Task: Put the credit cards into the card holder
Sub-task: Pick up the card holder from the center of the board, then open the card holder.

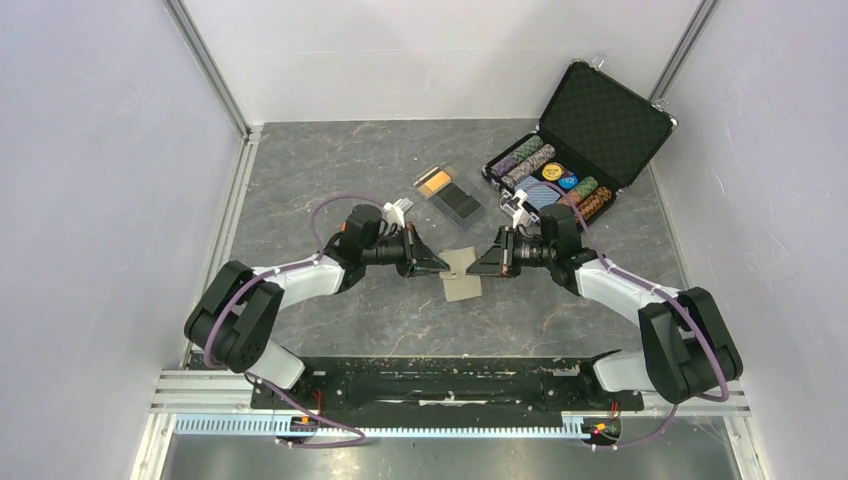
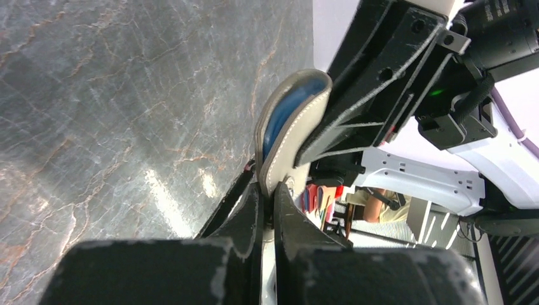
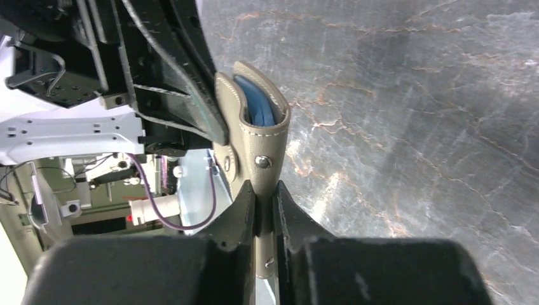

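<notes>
**Item 1: card holder [image 1: 460,272], held between 2 grippers, centre of scene.**
The left gripper [image 2: 270,190] and right gripper [image 3: 265,190] each had jaws almost shut, pinching opposite stitched edges of the holder, with blue lining showing between its flaps. It was judged light, soft and apt to flop, and best gripped at the seams to spread the pocket. Farther off, the credit cards [image 1: 434,182], 1 orange and the rest black, lay in a clear tray [image 1: 447,170]. They looked thin, stiff and slick, best taken by an edge. At far right stood an open chip case [image 1: 605,110].
</notes>
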